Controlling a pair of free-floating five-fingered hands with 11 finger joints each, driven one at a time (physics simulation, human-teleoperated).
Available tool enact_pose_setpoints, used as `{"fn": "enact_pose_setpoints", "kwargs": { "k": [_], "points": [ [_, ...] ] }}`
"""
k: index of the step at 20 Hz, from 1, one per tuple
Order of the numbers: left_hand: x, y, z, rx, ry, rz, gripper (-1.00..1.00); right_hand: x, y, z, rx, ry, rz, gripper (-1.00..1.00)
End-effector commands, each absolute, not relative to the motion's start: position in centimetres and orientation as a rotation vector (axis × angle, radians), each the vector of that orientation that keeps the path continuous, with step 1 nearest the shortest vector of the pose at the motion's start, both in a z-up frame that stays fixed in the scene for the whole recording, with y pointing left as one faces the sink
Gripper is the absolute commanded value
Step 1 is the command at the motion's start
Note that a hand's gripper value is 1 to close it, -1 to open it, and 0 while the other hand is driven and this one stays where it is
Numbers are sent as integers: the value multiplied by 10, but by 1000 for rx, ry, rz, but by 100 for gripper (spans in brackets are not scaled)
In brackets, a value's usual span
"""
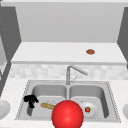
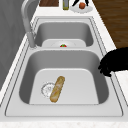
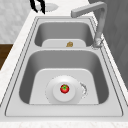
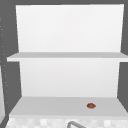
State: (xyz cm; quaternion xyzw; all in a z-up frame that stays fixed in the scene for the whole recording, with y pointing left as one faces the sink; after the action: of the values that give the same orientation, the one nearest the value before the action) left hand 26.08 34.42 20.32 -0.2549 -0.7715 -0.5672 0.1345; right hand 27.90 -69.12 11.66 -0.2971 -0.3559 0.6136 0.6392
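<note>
- Your left hand (image 1: pixel 31 100) hovers over the left sink (image 1: pixel 47 93) edge, fingers curled, holding nothing.
- The bread (image 1: pixel 48 106) is nearest; reaching it means going down and right.

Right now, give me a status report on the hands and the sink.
Left hand over left basin's front-left edge, fingers curled, holding nothing. Bread loaf lies in that basin beside the drain. Tomato on plate in right basin. Red ball blocks front view.

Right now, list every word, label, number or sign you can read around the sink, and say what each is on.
There are none to read. The bread in the left basin, the tomato on its plate, the faucet, the red ball and the bottle on the counter all carry no writing. The left hand is plain black.
</note>
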Motion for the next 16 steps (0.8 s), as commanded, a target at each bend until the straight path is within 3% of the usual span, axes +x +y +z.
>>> {"fn": "enact_pose_setpoints", "kwargs": {
  "k": [1,16],
  "points": [
    [261,344,203,-739,-2236,-1644,0,273,-691,117,-681,-813,1397,-100],
    [261,344,203,-739,-2236,-1644,0,262,-673,116,-686,-789,1413,-100]
  ]
}}
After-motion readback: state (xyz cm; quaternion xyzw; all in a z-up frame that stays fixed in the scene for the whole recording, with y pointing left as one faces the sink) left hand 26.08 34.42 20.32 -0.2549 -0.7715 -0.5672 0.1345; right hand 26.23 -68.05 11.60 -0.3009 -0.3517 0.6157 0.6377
